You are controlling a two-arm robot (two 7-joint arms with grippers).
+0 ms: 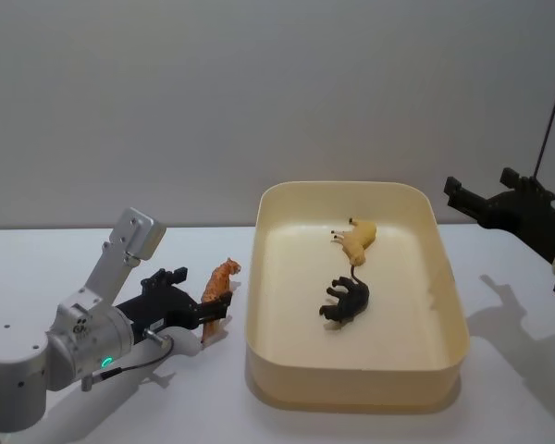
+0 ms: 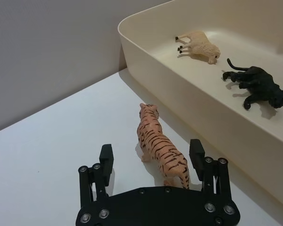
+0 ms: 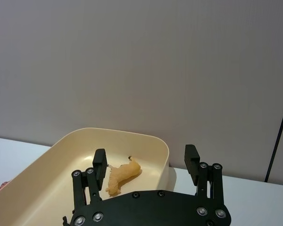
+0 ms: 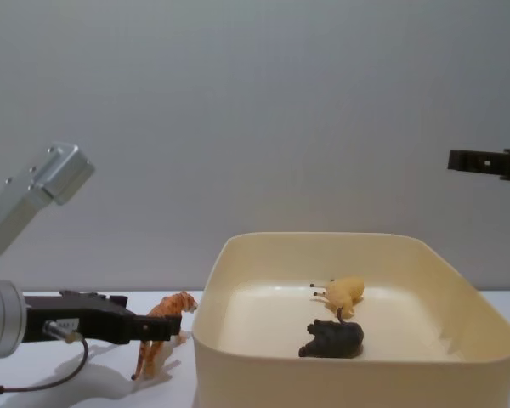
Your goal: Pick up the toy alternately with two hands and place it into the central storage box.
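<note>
Lab-like test bench: bare white table (image 1: 92,250), blank grey wall (image 1: 259,92)

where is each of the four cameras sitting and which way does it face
Head: high, looking down at the storage box; left gripper and right gripper show.
Chest: low, looking across at the box wall; left gripper reaches in beside the tiger.
Left wrist: behind open fingers straddling the tiger's rump.
Right wrist: raised over the box's far side, fingers open.
All four share the tan toy.
</note>
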